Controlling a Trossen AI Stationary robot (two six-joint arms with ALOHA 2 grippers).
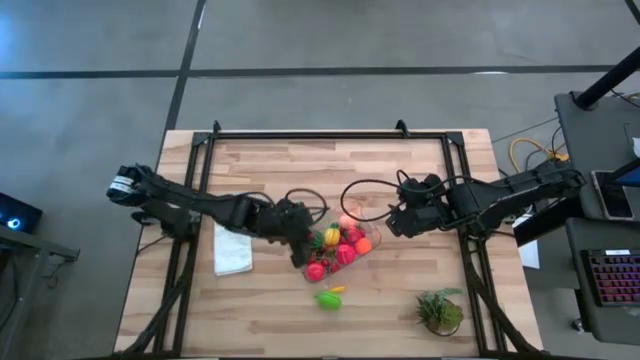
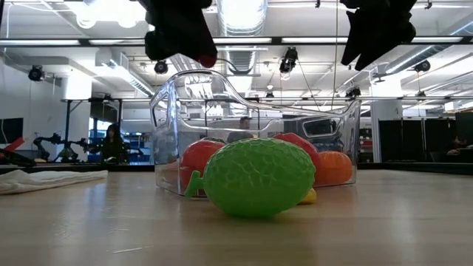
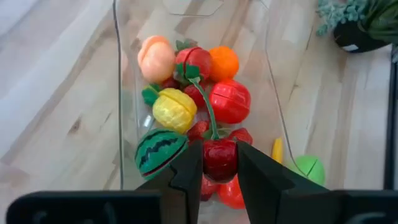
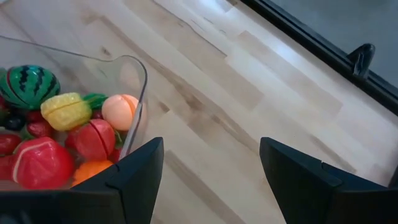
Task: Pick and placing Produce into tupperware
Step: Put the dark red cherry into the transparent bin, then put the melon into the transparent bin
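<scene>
- Above the tupperware [image 3: 124, 93], a red cherry [image 3: 219, 158] is clamped by the left gripper [image 3: 219, 168].
- Beside the container's far end, the right gripper [image 4: 211, 165] is held spread, empty.
- Outside, a lime-green fruit [image 2: 259, 177] is seen on the table [image 1: 300, 320].

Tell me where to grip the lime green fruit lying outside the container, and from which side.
Probably across the bumpy rounded middle of the lime green fruit, coming straight down from above. It lies on bare table, apart from the tupperware; its small stem looks too thin to pinch.
</scene>
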